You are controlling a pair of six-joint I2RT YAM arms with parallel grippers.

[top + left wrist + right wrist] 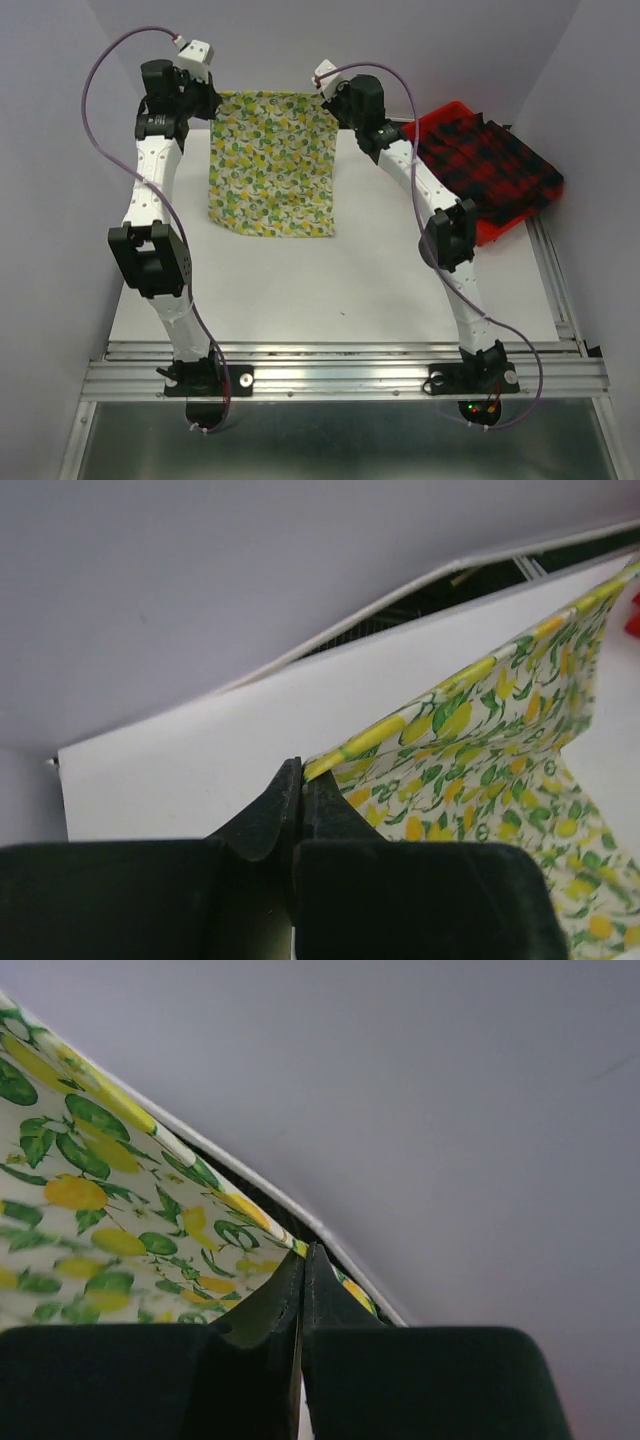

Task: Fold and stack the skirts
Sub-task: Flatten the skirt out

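The cream-yellow lemon-print skirt (pixel 272 165) is held by its far edge at the back of the table, its lower part resting on the white surface. My left gripper (pixel 214 98) is shut on the skirt's far left corner (pixel 318 767). My right gripper (pixel 327 97) is shut on the far right corner (pixel 298 1248). The cloth stretches taut between them, as the left wrist view (pixel 480 750) and the right wrist view (pixel 110 1190) show. The red-and-black plaid skirt (pixel 484 160) lies folded on the red tray (pixel 498 228) at the right.
The white table (pixel 330 290) is bounded by grey walls at the back and both sides. A metal rail (pixel 340 365) runs along the near edge by the arm bases. The tray overhangs the table's right edge.
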